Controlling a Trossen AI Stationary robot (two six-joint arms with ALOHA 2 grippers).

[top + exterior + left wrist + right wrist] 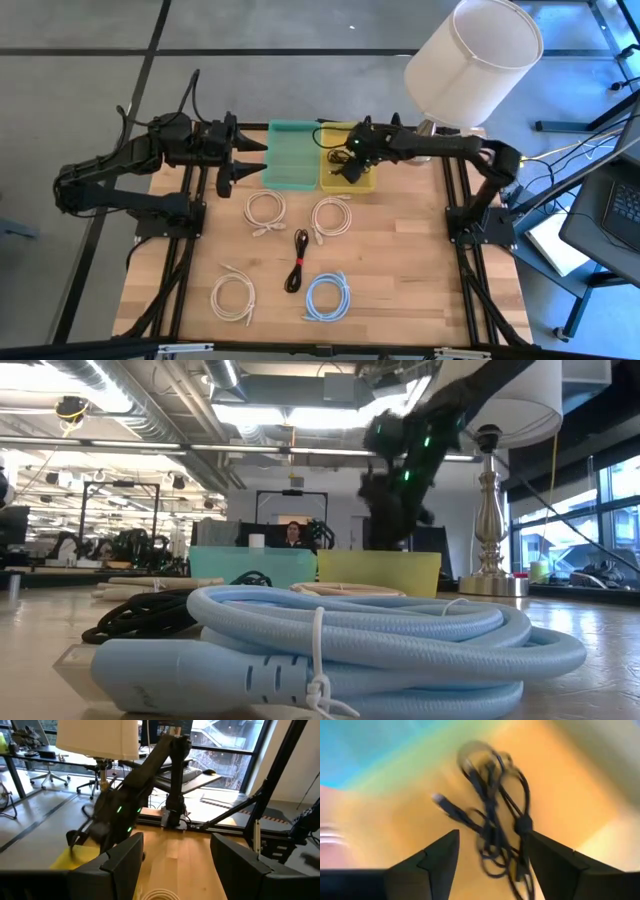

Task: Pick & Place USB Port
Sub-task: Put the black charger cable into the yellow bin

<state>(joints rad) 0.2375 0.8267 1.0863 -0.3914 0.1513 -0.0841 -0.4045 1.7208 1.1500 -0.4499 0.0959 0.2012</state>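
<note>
Your right hand [350,170] hung open and empty over the yellow bin [362,186], black cable [495,820] dropped inside. Next, you likely needed another cable; left hand [243,160] waited open.

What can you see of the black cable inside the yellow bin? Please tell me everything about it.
The black cable is a thin, dark cord bundled into loose loops, with a band or knot near its middle and one plug end with a pale tip sticking out. It lies on the floor of the yellow bin, beside the green bin. The right gripper hovers over it with fingers open, not touching it. The picture is blurred, so finer detail is unclear.
</note>
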